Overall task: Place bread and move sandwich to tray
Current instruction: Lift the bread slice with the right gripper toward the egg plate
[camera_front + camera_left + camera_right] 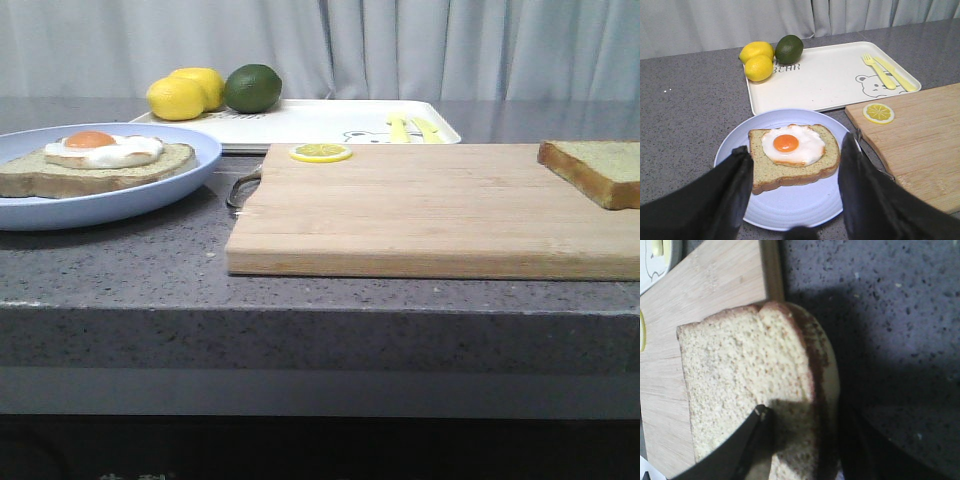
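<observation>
Right gripper spread astride bread, left gripper apart well clear of sandwich

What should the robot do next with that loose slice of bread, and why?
Probably close the right end effector on the bread and lift it. Its fingers already straddle the slice's crust edge on the cutting board, while the egg-topped slice on the plate has no top slice yet.
</observation>
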### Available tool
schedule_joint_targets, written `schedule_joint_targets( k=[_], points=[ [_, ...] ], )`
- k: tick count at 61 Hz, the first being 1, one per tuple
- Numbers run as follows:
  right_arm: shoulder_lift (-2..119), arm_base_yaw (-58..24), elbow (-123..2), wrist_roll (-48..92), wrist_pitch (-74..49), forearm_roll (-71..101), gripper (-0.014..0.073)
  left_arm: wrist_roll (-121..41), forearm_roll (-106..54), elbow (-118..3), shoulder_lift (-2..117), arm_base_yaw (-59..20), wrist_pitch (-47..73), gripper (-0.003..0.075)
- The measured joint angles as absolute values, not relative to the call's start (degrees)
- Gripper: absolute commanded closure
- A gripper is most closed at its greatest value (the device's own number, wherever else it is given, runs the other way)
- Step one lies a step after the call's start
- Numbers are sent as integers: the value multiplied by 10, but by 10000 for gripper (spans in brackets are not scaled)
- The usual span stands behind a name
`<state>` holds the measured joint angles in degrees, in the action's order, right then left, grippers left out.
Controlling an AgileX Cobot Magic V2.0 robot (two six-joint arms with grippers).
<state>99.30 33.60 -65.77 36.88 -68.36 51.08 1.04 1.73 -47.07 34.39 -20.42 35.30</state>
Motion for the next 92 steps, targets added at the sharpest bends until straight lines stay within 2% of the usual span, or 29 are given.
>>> schedule_joint_targets(
  k=[15, 24, 49, 63, 69, 81, 92],
  points=[
    [993, 336, -658, 369, -684, 525, 524, 10, 19, -471, 346, -204, 353, 332],
    [988, 336, -658, 369, -684, 536, 600, 10, 19, -471, 349, -204, 353, 332],
    [884, 334, -658, 369, -684, 604, 611, 10, 19, -471, 349, -204, 347, 332],
    [813, 295, -658, 370, -685, 703, 611, 10, 19, -471, 349, -204, 342, 332],
    [800, 249, -658, 370, -685, 750, 611, 10, 19, -471, 349, -204, 342, 332],
    [797, 85, -658, 370, -677, 802, 611, 10, 19, -471, 349, -204, 342, 332],
    [797, -87, -657, 370, -539, 844, 611, 10, 19, -471, 349, -204, 341, 332]
  ],
)
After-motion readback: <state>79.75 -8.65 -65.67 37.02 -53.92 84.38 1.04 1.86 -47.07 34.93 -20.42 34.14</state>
